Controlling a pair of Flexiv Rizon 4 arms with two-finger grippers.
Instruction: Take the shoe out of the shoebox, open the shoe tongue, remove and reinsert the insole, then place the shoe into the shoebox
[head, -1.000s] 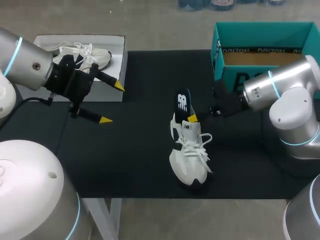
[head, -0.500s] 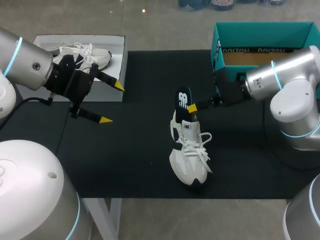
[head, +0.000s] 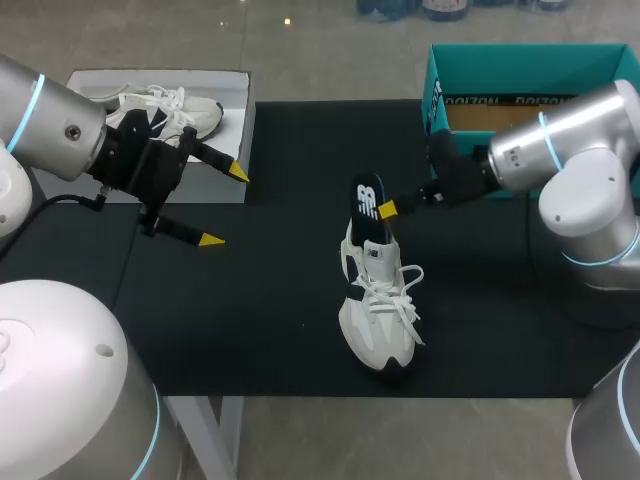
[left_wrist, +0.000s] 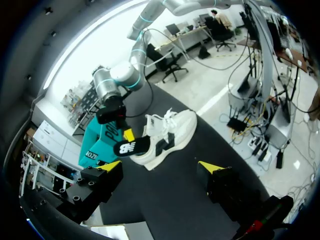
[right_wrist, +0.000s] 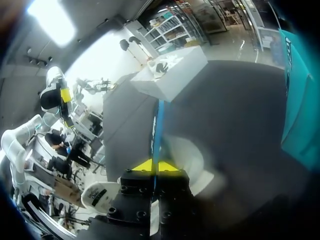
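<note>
Cloth (head: 260, 300) of matte black covers the bench from edge to edge. A white shoe (head: 378, 305) lies near its middle, laces up, toe pointing to the near edge. A dark insole (head: 367, 208) stands up out of the heel opening. The right tool (head: 387, 209) is clamped on the insole's upper edge, its yellow tips pressed to either face; seen from that wrist, the insole runs edge-on between them. At the far right corner sits a teal shoebox (head: 520, 65), open on top, well apart from the shoe. At the far left sits a white box (head: 245, 130) holding a second shoe (head: 165, 108). The left tool (head: 225, 205) hangs above the cloth just beside the white box, fingers wide apart and gripping nothing.
</note>
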